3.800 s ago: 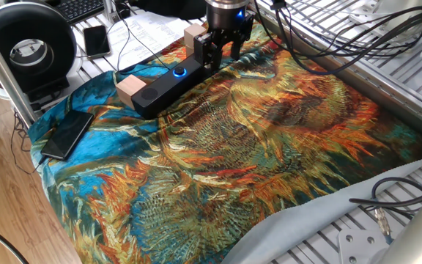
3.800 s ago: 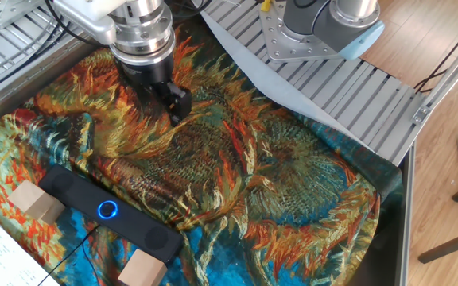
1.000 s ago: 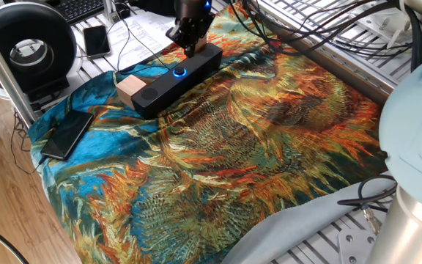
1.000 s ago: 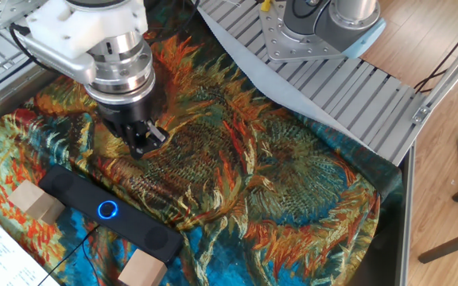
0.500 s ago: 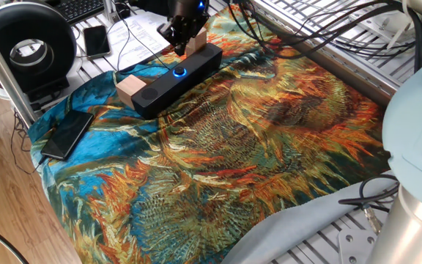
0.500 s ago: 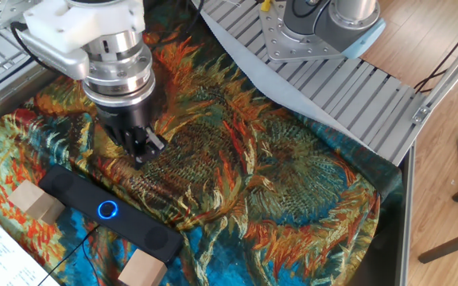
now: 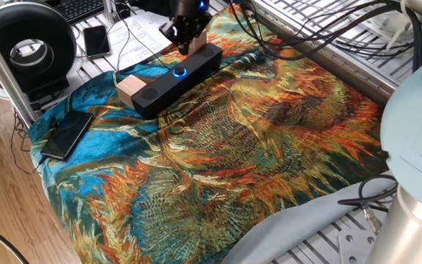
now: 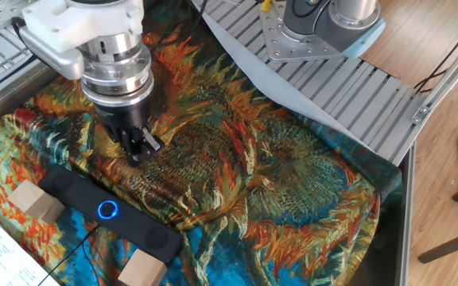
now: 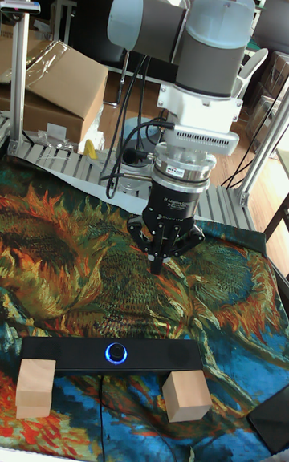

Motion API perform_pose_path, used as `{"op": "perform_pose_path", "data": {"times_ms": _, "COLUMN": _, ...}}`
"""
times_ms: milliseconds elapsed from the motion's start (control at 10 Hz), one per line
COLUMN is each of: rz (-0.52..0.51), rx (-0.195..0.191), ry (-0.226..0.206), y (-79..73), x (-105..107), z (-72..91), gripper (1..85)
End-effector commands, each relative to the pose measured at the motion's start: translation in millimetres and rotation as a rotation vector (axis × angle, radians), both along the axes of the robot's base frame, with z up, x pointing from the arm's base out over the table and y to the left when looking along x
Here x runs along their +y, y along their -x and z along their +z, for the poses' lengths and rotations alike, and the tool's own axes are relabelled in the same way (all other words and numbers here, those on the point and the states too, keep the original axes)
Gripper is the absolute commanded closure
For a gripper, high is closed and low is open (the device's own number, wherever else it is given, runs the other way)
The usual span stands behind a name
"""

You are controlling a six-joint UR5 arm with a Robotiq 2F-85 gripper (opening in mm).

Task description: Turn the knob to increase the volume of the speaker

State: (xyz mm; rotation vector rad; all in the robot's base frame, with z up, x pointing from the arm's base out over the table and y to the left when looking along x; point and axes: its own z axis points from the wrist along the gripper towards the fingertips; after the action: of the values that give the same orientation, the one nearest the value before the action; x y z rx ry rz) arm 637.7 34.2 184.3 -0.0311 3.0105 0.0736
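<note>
The speaker [image 7: 173, 78] [image 8: 106, 215] [image 9: 112, 354] is a long black bar lying on the sunflower-print cloth between tan wooden blocks. The knob [image 7: 179, 72] [image 8: 107, 210] [image 9: 117, 352], a small dial ringed in blue light, sits at its middle. My gripper [image 7: 186, 42] [image 8: 138, 149] [image 9: 157, 263] points down with its fingers drawn together and nothing between them. It hangs over the cloth just behind the speaker, a little to one side of the knob and apart from it.
A black smartphone [image 7: 66, 134] lies on the cloth's left edge, with another phone [image 7: 96, 40] and a big round black ring device [image 7: 28, 44] beyond. Wooden blocks [image 9: 36, 387] [image 9: 186, 395] flank the speaker. Cables [image 7: 321, 37] and aluminium rails [image 8: 348, 87] border the cloth.
Over 3.8 s the gripper travelled across the cloth toward the speaker and its fingers came together. In the last half second it barely shifted.
</note>
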Motion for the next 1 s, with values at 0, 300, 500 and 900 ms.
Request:
{"op": "perform_pose_path", "data": {"times_ms": 0, "rz": 0.093, "rx": 0.037, "ry": -0.02, "y": 3.8, "x": 5, "z": -16.6, "gripper": 52.7}}
{"op": "perform_pose_path", "data": {"times_ms": 300, "rz": 0.164, "rx": 0.033, "ry": 0.004, "y": -6.5, "x": -1, "z": -21.8, "gripper": 48.7}}
{"op": "perform_pose_path", "data": {"times_ms": 500, "rz": 0.224, "rx": 0.025, "ry": 0.05, "y": -15.0, "x": -21, "z": -16.5, "gripper": 50.7}}
{"op": "perform_pose_path", "data": {"times_ms": 900, "rz": 0.277, "rx": 0.011, "ry": 0.032, "y": -28.2, "x": -31, "z": -16.6, "gripper": 39.0}}
